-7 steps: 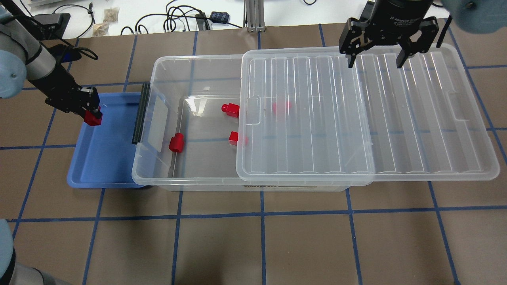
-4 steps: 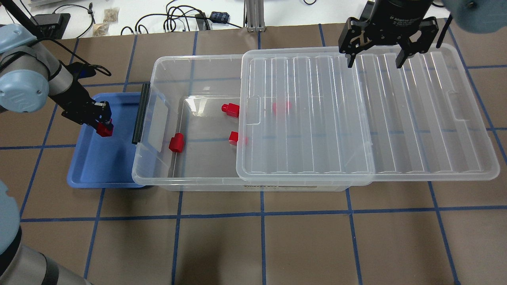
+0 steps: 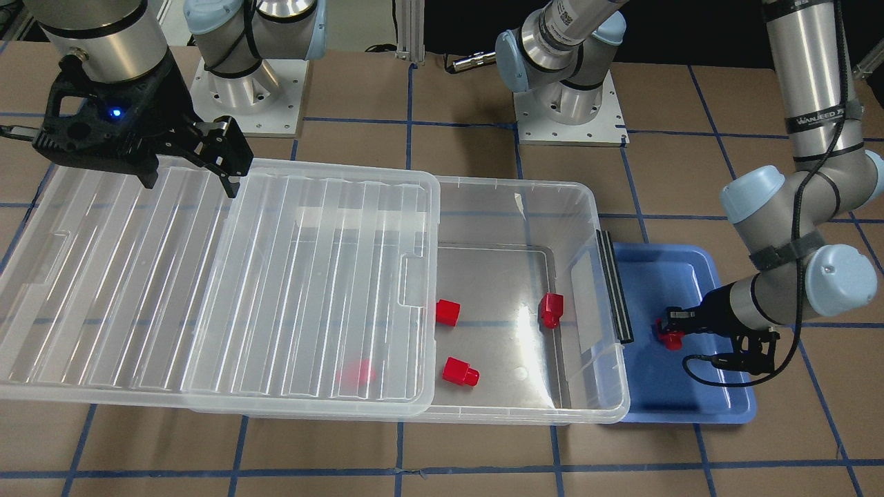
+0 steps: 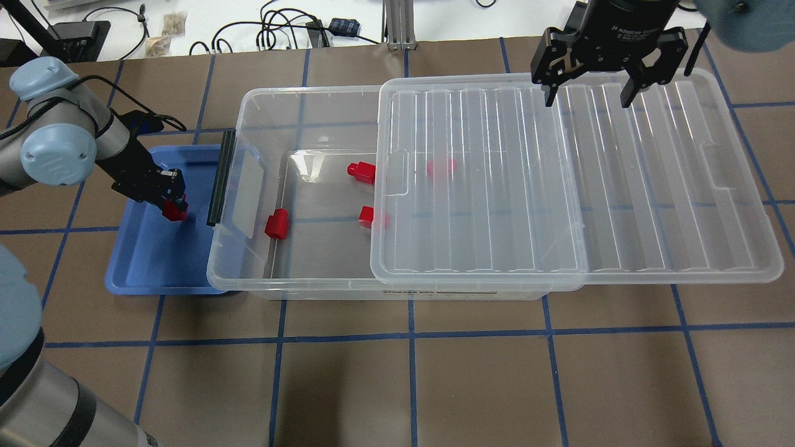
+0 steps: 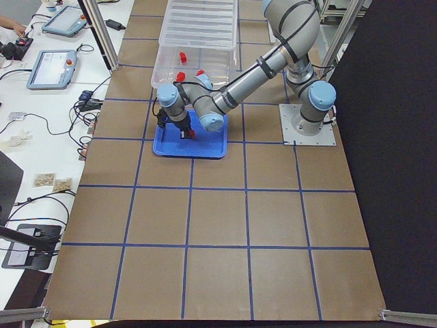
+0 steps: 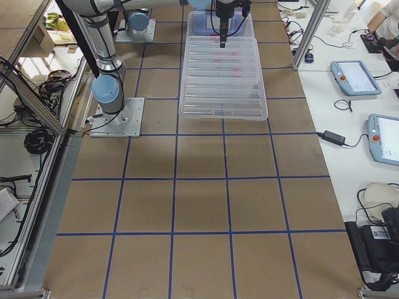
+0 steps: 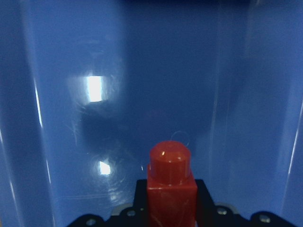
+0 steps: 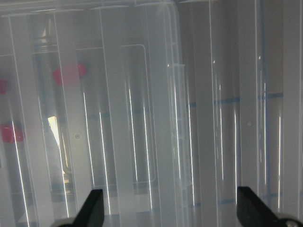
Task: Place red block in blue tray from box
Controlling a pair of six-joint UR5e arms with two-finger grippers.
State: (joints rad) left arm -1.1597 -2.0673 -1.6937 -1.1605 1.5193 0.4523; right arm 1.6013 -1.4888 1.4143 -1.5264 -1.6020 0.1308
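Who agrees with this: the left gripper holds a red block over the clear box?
Not right. The left gripper holds the red block over the blue tray, not over the clear box, as the overhead exterior view shows.

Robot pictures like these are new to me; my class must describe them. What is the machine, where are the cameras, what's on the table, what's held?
Two robot arms at a table, each ending in two fingers. Four cameras look from outside: above, opposite, and each table end; two ride the wrists. On the table: a clear box, its lid slid aside, and a blue tray. The left fingers grip a red block over the tray; four more blocks lie in the box. The right fingers hang open above the lid.
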